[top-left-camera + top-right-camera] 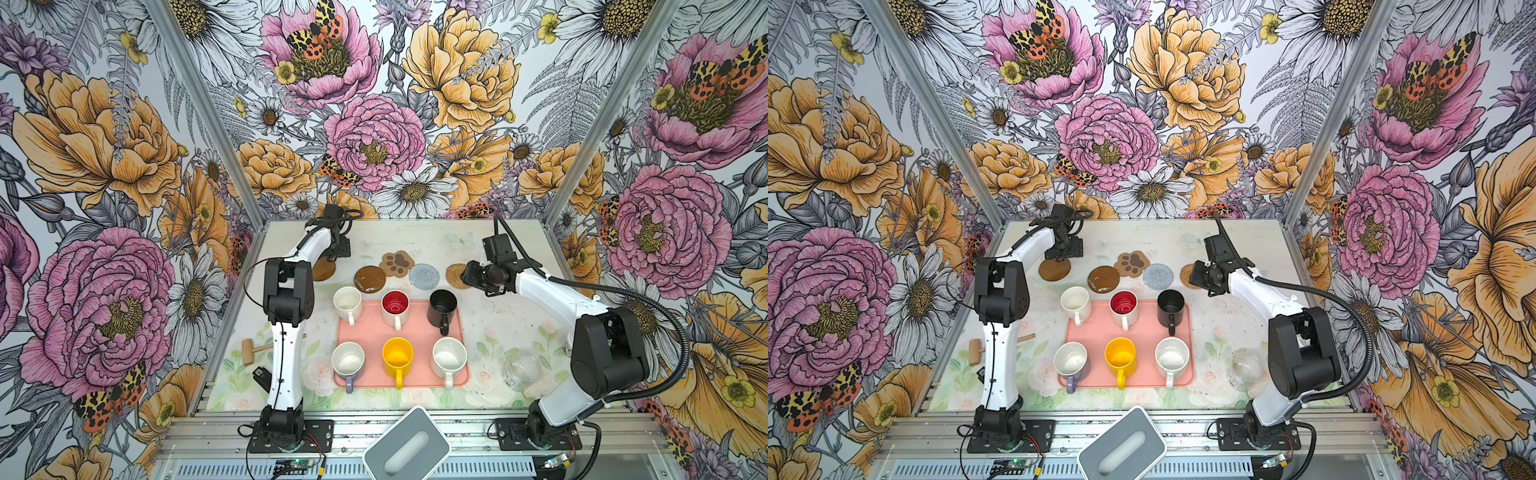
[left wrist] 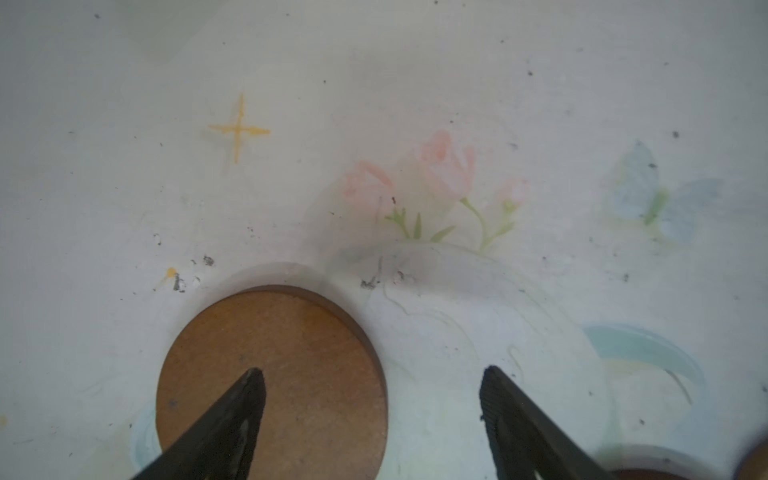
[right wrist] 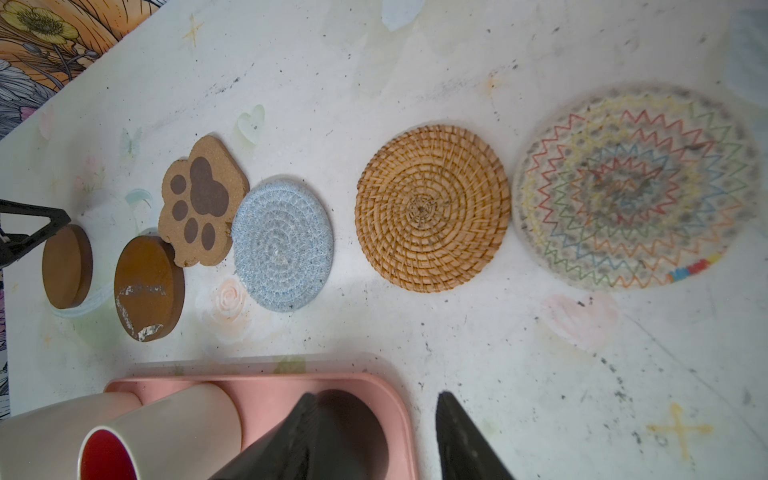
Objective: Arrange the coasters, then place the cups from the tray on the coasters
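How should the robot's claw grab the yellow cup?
Probably by the rim, coming from straight above. The yellow cup stands upright on the tray with its mouth open, so its wall can be pinched from inside and outside. Its handle points toward the robot's bases, so pinch a side wall instead.

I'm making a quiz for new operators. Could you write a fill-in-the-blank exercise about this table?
1. The scene holds ____ handled cups, the yellow cup among them.
2. Between the plain white cup and the black cup stands a cup that is ____ inside.
3. The left gripper, jaws open, is above a ____ disc coaster.
Missing words: six; red; brown.
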You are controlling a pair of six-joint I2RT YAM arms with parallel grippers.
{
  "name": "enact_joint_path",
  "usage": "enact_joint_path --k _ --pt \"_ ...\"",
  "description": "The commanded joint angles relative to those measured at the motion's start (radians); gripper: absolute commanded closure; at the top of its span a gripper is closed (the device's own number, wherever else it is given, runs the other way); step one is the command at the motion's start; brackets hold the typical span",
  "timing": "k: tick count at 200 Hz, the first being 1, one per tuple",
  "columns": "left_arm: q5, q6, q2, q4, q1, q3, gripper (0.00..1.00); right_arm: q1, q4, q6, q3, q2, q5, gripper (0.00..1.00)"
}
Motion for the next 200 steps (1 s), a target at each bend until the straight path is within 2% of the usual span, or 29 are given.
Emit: enact_joint_path --k 1,43,84,129,200 --pt "0.053 0.030 -0.081 -0.003 -0.049 0.000 0.17 0.016 0.020 0.007 0.040 -0.016 -0.021 0.51" --pt "0.110 0.085 -0.106 -0.025 -0.138 -0.019 0.18 0.051 0.025 0.004 0.091 0.026 -0.042 0.54" --pt "0.031 0.142 -0.073 -0.097 -0.225 -0.003 0.16 0.075 0.030 0.003 0.105 0.063 -0.048 0.54" --pt "0.096 0.133 -0.064 -0.104 -0.247 -0.041 0.15 0.081 0.036 0.000 0.100 0.066 -0.053 0.54" --pt "0.085 0.135 -0.044 -0.107 -0.292 -0.088 0.15 0.082 0.045 0.001 0.091 0.079 -0.057 0.54"
